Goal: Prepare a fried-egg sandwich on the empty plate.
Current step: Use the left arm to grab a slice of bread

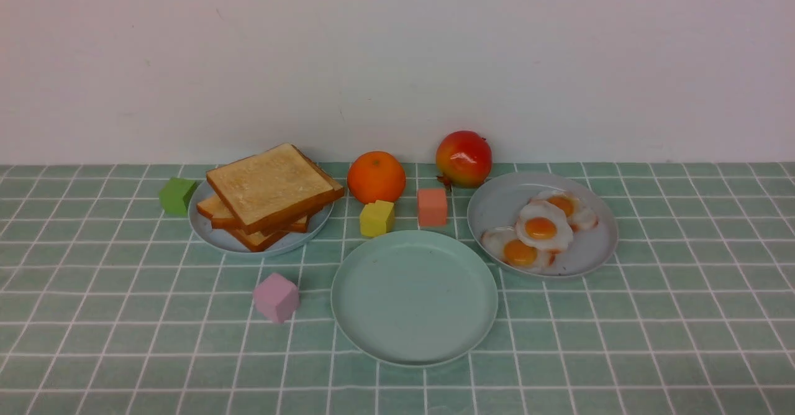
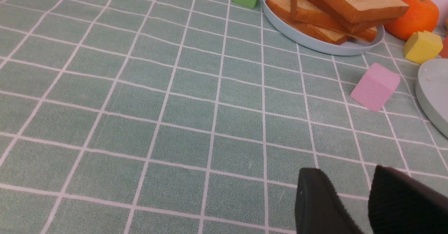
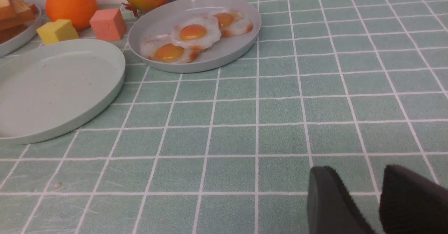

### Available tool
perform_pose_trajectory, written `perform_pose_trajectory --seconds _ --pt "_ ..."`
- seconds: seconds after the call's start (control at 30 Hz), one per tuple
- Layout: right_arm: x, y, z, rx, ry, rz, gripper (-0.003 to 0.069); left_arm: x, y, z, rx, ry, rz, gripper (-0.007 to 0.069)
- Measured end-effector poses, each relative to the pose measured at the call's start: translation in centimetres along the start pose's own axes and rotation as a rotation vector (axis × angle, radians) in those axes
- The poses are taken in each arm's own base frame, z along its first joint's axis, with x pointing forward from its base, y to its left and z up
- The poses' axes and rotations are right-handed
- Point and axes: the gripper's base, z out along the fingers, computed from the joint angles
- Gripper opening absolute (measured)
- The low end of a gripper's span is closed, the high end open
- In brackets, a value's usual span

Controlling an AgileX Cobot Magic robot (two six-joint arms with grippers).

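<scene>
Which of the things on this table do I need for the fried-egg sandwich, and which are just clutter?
Needed: two toast slices from the stack, clean-edged fried egg, empty mint-green plate.

Lying about: orange, pomegranate, green cube, yellow cube, salmon cube, pink cube, brown-rimmed eggs.

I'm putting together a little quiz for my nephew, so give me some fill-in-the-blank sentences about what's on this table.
1. The mint-green plate in the middle is ____.
2. The number of fried eggs on the grey-blue plate at the right is ____.
3. The front cube, left of the mint-green plate, is coloured ____.
4. The far-left cube, beside the plate of toast slices, is coloured ____.

Missing words: empty; three; pink; green.
</scene>
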Motion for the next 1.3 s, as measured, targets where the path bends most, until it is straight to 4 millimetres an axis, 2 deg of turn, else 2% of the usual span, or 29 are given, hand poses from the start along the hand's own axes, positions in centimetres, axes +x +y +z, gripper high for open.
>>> perform_pose_trajectory --seconds 0.97,1.1,1.2,1.23,1.27,1.3 --pt "0.0 0.0 0.0 0.000 0.000 0.000 0.0241 -0.1 0.0 0.0 0.003 -0.015 -0.001 0.0238" --pt "0.0 0.0 0.0 0.000 0.000 0.000 0.0241 -0.9 -0.3 -0.1 0.043 -0.102 -0.111 0.0238" --pt "0.0 0.0 0.0 0.000 0.000 0.000 0.0241 -2.3 -0.6 -0.3 0.118 -0.239 -0.368 0.0238" --pt "0.0 0.0 0.0 0.000 0.000 0.000 0.0241 -2.3 -0.7 -0.3 0.120 -0.238 -0.376 0.0238" --pt "0.0 0.0 0.0 0.000 0.000 0.000 0.0241 -3.0 -0.6 -0.5 0.151 -0.318 -0.486 0.0238" --pt "0.0 0.0 0.0 0.000 0.000 0.000 0.0241 -3.4 -0.6 -0.7 0.162 -0.353 -0.524 0.0238"
